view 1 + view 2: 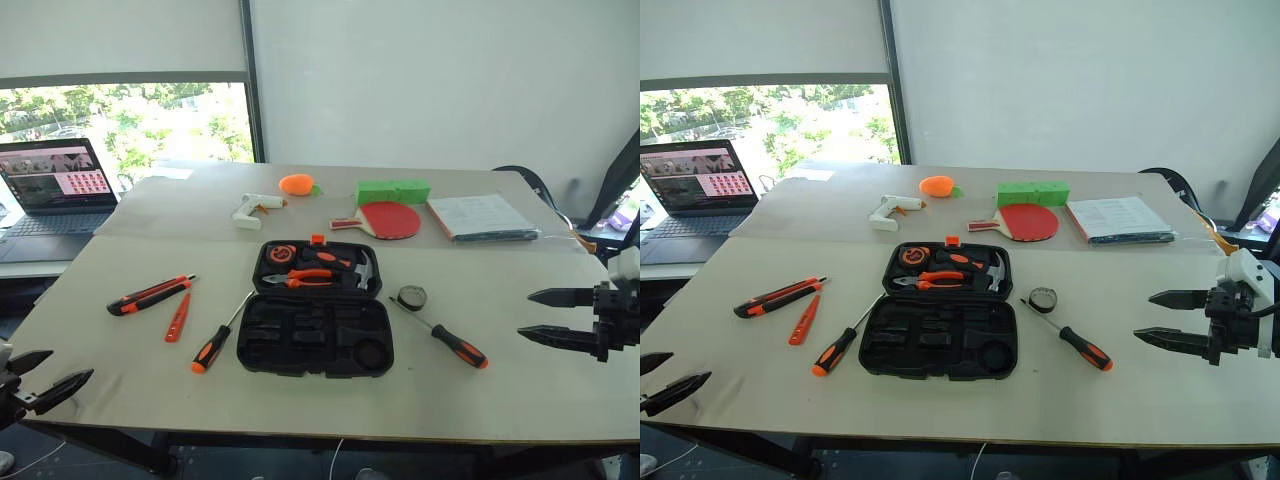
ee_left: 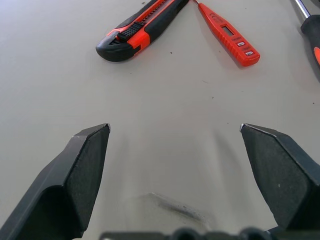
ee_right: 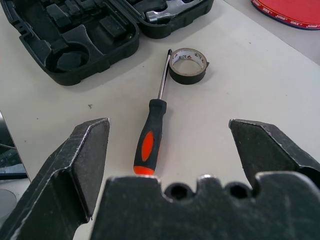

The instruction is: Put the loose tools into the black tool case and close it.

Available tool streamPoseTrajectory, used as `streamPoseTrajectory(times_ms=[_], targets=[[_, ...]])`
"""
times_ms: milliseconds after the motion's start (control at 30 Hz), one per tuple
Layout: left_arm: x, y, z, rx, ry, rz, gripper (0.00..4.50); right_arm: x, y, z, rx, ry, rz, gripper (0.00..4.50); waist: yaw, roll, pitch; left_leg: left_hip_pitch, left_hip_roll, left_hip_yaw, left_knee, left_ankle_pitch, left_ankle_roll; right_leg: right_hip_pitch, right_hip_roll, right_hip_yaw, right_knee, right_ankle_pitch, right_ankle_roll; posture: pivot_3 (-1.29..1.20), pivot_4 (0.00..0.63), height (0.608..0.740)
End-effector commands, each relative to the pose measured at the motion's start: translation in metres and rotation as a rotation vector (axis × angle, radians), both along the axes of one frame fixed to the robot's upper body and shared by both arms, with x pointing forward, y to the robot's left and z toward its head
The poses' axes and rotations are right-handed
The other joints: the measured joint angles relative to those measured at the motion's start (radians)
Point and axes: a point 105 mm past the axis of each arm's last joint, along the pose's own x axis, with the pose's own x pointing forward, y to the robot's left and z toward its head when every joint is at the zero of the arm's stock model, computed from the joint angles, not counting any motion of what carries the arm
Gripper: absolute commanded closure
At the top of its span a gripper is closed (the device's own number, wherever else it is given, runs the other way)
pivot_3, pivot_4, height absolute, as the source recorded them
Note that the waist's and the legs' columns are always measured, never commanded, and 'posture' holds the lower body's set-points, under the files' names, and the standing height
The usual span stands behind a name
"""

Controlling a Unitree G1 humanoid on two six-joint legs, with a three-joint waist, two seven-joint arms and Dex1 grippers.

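Lying open, case point(image 1: 315, 335): middle of the table point(image 1: 540, 410), lid part on the far side with pliers and other tools in it, near part with bare recesses, small orange latch on the far edge
Left screwdriver point(image 1: 215, 342): just left of the case, handle toward the near edge, tip close to the case's wall
Right screwdriver point(image 1: 447, 338): right of the case, handle toward the right gripper, tip beside the tape roll
Tape roll point(image 1: 411, 297): right of the case, flat on the table, apart from the case
Knife point(image 1: 148, 295): well left of the case, slanted
Stick tool point(image 1: 178, 316): just beside the knife, on its near right side
Left gripper point(image 1: 40, 378): near left corner of the table, fingers spread wide, grasping nothing
Right gripper point(image 1: 550, 315): right edge of the table, fingers spread wide, grasping nothing, pointing toward the right screwdriver
Far side: glue gun point(image 1: 252, 209), red paddle point(image 1: 383, 220), green block point(image 1: 392, 191), laptop point(image 1: 52, 197) off to the left
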Motion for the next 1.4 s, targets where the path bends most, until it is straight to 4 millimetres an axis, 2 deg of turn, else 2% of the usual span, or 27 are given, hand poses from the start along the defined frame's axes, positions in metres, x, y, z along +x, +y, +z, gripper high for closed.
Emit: streamPoseTrajectory(times_ms=[33,267,367,433,533,633,700,767,800,867,900,1033,1167,1400], targets=[[0.002,0.0,0.012,0.032,-0.055,0.007,0.01,0.0,0.002,0.009,-0.003,-0.043,0.01,0.06,0.0,0.0,0.0,0.0,0.0,0.0,0.0,0.0,0.0,0.0,0.0,0.0,0.0,0.0,0.0,0.0,0.15,0.736],[0.012,-0.01,0.011,0.045,-0.037,-0.013,0.01,0.002,0.005,0.005,-0.026,-0.058,-0.007,0.06,0.001,0.0,0.0,0.0,0.0,0.0,0.0,0.0,0.0,0.0,0.0,0.0,0.0,0.0,0.0,0.0,0.15,0.736],[0.03,-0.034,0.023,0.044,-0.067,-0.103,0.01,0.009,0.013,0.014,-0.041,-0.119,-0.024,0.06,0.003,0.0,0.0,0.0,0.0,0.0,0.0,0.0,0.0,0.0,0.0,0.0,0.0,0.0,0.0,0.0,0.15,0.736],[0.04,-0.054,0.025,0.055,-0.055,-0.194,0.01,0.011,0.028,0.018,-0.042,-0.146,0.005,0.06,0.005,0.0,0.0,0.0,0.0,0.0,0.0,0.0,0.0,0.001,0.0,0.0,0.001,0.001,0.001,0.0,0.15,0.736],[0.048,-0.082,0.02,0.085,-0.015,-0.33,0.69,0.008,0.055,0.017,-0.057,-0.165,0.082,0.72,0.004,0.0,0.0,0.001,-0.001,0.0,0.0,0.001,-0.001,0.001,0.0,0.0,0.002,0.001,0.001,0.0,0.15,0.736],[0.056,-0.104,0.009,0.135,0.029,-0.47,1.85,0.005,0.084,0.009,-0.087,-0.168,0.157,1.77,0.0,0.001,0.0,0.0,-0.001,0.0,0.0,0.0,-0.001,0.0,0.001,0.0,0.001,0.001,0.001,0.0,0.15,0.736],[0.062,-0.113,0.005,0.15,0.038,-0.523,2.47,0.005,0.096,0.003,-0.103,-0.168,0.18,2.36,0.0,0.0,0.0,0.0,-0.001,0.0,0.0,0.0,-0.001,0.0,0.002,0.0,0.001,0.001,0.001,0.0,0.15,0.736],[0.068,-0.13,0.002,0.157,0.042,-0.613,3.26,0.004,0.109,-0.006,-0.119,-0.158,0.213,3.13,0.002,0.0,0.0,-0.001,-0.001,0.0,0.0,0.0,-0.001,0.0,0.002,0.0,0.001,0.001,0.001,0.0,0.15,0.736],[0.071,-0.137,0.001,0.162,0.048,-0.653,3.5,0.004,0.114,-0.01,-0.13,-0.157,0.227,3.38,0.003,0.0,0.0,-0.001,-0.002,0.0,0.0,0.0,-0.001,0.0,0.002,0.0,0.001,0.001,0.001,0.0,0.15,0.736],[0.075,-0.149,-0.001,0.182,0.053,-0.719,4.25,0.007,0.116,-0.017,-0.162,-0.16,0.228,4.12,0.006,0.0,0.0,-0.001,-0.003,-0.001,0.0,0.0,-0.001,0.0,0.002,0.0,0.001,0.001,0.001,0.0,0.15,0.736],[0.077,-0.152,-0.002,0.188,0.054,-0.738,4.47,0.008,0.116,-0.02,-0.177,-0.161,0.231,4.44,0.007,0.0,0.0,-0.001,-0.003,-0.001,0.0,0.0,-0.001,0.0,0.002,0.0,0.001,0.001,0.001,0.0,0.15,0.736],[0.087,-0.164,-0.001,0.201,0.046,-0.794,4.5,0.007,0.116,-0.031,-0.223,-0.15,0.25,4.48,0.013,0.0,0.0,-0.002,-0.003,-0.001,0.0,0.0,-0.001,0.0,0.002,0.0,0.001,0.001,0.002,0.0,0.15,0.736],[0.092,-0.168,0.003,0.19,0.034,-0.831,4.5,0.002,0.12,-0.026,-0.19,-0.147,0.264,4.48,0.014,0.0,0.0,-0.002,-0.003,-0.001,0.0,0.0,-0.001,0.0,0.002,0.0,0.001,0.001,0.002,0.0,0.15,0.736],[0.109,-0.141,0.022,0.147,0.032,-0.674,4.5,-0.008,0.124,0.002,-0.057,-0.181,0.243,4.48,0.02,0.0,0.0,-0.002,-0.003,-0.002,0.002,0.0,-0.001,0.001,0.002,0.0,0.002,0.001,0.002,0.0,0.15,0.736]])
